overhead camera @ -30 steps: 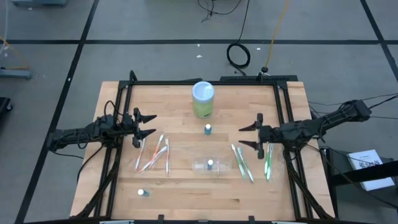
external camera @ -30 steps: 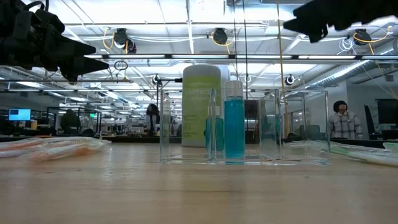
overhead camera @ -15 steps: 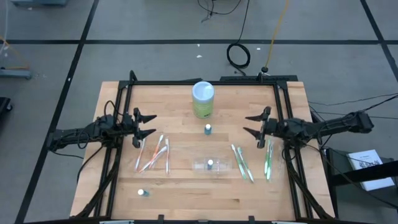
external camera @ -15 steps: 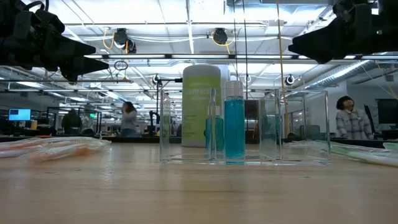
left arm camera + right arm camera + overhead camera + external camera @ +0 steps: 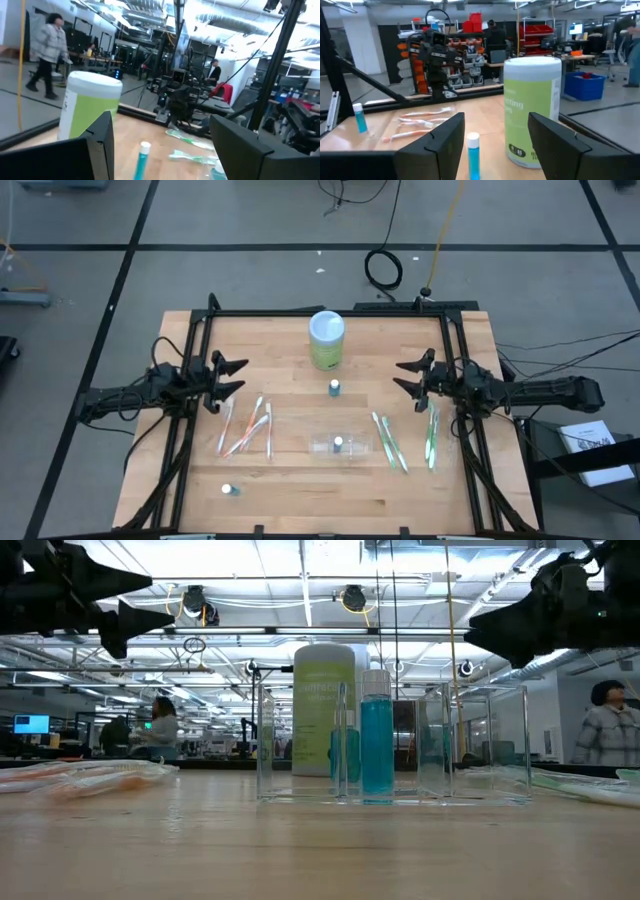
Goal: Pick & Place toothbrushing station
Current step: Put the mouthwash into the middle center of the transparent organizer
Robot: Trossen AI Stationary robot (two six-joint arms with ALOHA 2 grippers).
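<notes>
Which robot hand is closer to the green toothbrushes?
The right. Its gripper hangs just beside the green toothbrushes, while the left gripper is far across the table.

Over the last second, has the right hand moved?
Yes. In the high view the right hand has shifted toward the table's far edge, nearer the green canister.

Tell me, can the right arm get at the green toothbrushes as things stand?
Probably yes. The right tool is open and empty, above the table, and the green toothbrushes lie uncovered close to it, with nothing between.
</notes>
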